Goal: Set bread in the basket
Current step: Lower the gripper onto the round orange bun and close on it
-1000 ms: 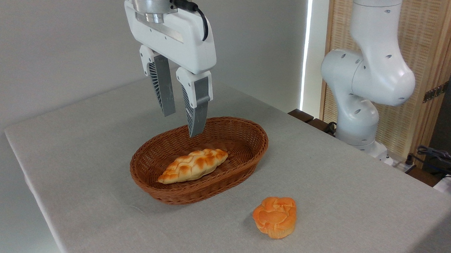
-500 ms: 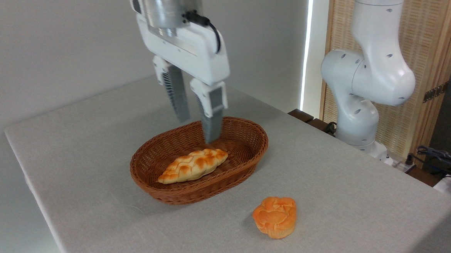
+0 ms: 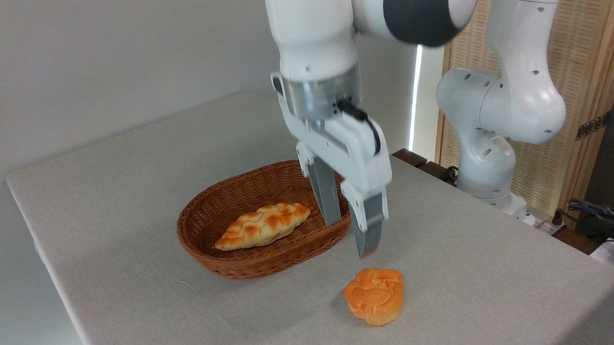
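Now I see the bread [image 3: 374, 295] just below and slightly ahead of my open, empty gripper [image 3: 350, 237], untouched.

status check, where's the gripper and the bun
Gripper open, empty, above the bun. Bun on table, outside basket. Nothing in the way.

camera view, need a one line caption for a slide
Open gripper hovers above the orange bun on the table, beside a wicker basket holding a braided loaf.
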`<state>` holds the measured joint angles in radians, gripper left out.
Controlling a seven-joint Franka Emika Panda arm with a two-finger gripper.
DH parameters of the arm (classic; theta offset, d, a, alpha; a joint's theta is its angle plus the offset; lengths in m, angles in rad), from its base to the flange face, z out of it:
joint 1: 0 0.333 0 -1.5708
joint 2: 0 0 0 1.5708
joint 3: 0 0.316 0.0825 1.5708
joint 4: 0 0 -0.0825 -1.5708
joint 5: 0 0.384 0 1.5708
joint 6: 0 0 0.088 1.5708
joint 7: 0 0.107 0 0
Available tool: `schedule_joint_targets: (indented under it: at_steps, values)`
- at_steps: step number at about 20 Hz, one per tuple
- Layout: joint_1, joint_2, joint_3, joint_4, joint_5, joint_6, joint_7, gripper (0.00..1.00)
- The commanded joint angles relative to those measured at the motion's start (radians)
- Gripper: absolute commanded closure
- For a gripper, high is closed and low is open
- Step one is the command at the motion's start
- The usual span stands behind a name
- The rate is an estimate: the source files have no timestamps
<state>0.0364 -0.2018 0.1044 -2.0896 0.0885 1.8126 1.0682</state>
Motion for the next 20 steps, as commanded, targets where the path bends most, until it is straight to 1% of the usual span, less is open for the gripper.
schedule_joint_targets:
  at_steps: [1,4,6,10,13,15,19,20]
  values:
    - [-0.006,-0.015,0.034,-0.153,0.031,0.169,0.038,0.0]
    - [-0.006,-0.01,0.034,-0.193,0.039,0.188,0.041,0.0]
    - [-0.006,-0.01,0.037,-0.201,0.092,0.188,0.056,0.0]
    - [-0.006,0.001,0.037,-0.208,0.096,0.189,0.058,0.0]
    - [-0.013,0.041,0.037,-0.207,0.097,0.189,0.056,0.01]
    - [-0.015,0.054,0.037,-0.207,0.097,0.189,0.055,0.12]
    - [-0.018,0.062,0.035,-0.205,0.102,0.189,0.058,0.49]
    - [-0.02,0.062,0.034,-0.202,0.102,0.188,0.058,0.55]
